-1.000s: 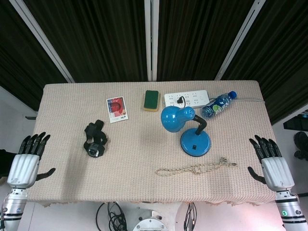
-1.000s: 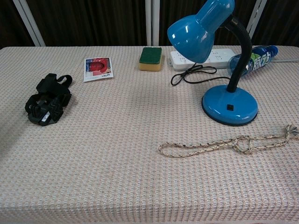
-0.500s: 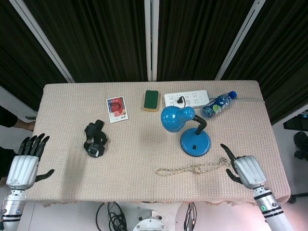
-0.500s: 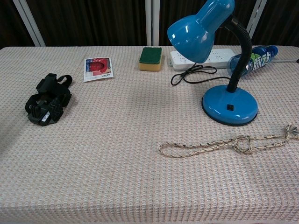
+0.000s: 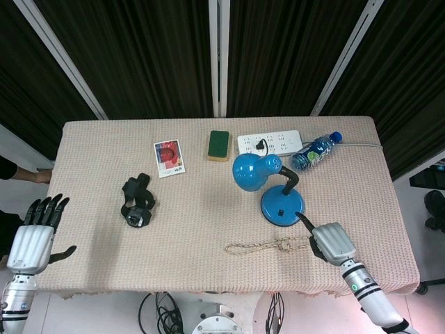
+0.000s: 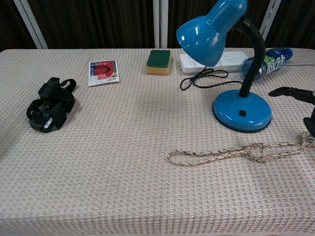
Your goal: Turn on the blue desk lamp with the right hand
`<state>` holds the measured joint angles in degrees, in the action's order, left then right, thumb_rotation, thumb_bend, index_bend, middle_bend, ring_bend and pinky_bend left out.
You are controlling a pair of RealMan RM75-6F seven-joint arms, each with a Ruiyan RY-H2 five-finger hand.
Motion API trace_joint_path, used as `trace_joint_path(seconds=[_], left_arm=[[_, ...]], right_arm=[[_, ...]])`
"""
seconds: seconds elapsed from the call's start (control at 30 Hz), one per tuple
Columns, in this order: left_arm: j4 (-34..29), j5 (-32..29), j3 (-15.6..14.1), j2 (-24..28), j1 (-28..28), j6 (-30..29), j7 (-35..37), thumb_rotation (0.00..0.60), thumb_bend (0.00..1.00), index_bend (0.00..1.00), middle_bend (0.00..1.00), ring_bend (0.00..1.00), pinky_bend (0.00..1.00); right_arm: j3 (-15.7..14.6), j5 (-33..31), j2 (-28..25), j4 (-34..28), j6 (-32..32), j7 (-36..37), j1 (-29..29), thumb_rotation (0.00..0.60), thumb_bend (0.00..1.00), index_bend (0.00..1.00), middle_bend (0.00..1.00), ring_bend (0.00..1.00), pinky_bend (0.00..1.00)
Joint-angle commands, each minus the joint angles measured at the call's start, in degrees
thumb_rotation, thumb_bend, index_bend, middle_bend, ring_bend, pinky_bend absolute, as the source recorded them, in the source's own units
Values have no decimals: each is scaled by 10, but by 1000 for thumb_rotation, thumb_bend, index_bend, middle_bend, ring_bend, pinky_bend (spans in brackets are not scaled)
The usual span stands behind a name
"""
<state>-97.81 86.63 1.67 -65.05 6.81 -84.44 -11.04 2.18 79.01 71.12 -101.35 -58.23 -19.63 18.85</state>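
The blue desk lamp stands right of centre, its round base [image 5: 282, 207] [image 6: 242, 110] bearing a small black switch [image 6: 242, 113] and its shade [image 5: 252, 172] [image 6: 211, 30] leaning left. My right hand [image 5: 332, 243] hovers just right of and in front of the base, holding nothing, one finger [image 5: 300, 219] stretched toward the base rim and the rest curled in. In the chest view that finger [image 6: 290, 92] enters from the right edge, a short way from the base. My left hand [image 5: 35, 233] hangs off the table's left side, fingers straight and apart, holding nothing.
A knotted rope [image 5: 278, 245] [image 6: 246, 151] lies in front of the lamp, its right end under my right hand. A power strip [image 5: 270, 142], water bottle [image 5: 316, 150] and green sponge [image 5: 219, 145] sit behind. A card [image 5: 169, 158] and black strap mount [image 5: 138, 202] lie to the left.
My right hand has moved from the table's right edge in toward the lamp base, curling its fingers except one that points out. The left hand drifted slightly down.
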Motion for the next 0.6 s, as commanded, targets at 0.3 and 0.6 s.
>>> trace_joint_path(seconds=[0.3,0.6], left_arm=[[3,1,-1,1,-1,-1,3,600,1,0,11,0,0],[7,4,-2,1,-3,-2,11,600,1,0,11,0,0]], right_arm=[[7,-54,28,22,54,-9,48,600,783,0,939,856,851],[4,-117,45,28,66,-51,69,600,779,0,939,856,849]])
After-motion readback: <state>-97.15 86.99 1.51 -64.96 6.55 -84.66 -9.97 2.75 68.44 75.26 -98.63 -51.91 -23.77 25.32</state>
